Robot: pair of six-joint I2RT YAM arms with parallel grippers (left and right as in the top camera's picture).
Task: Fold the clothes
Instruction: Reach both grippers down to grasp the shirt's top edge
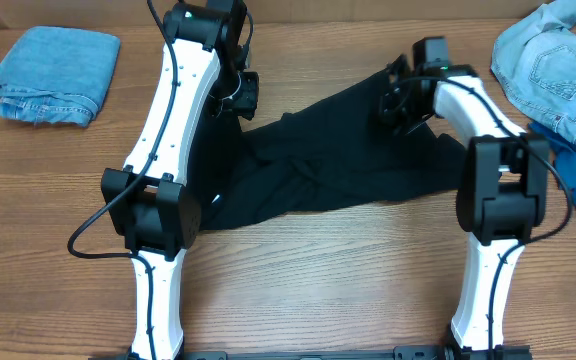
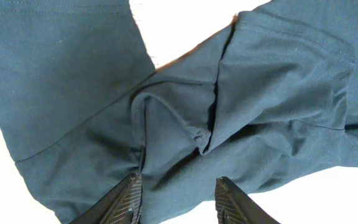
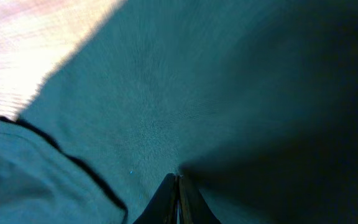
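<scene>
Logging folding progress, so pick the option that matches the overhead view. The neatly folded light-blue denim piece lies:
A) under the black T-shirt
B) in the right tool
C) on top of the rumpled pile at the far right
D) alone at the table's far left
D: the folded denim piece sits by itself at the far left, apart from the black T-shirt and the rumpled denim pile.

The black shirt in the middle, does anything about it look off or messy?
Yes. The black T-shirt lies skewed, bunched into ridges at its middle rather than spread flat. In the overhead view's upper right the light denim heap is rumpled too, unlike the folded denim at upper left.
</scene>
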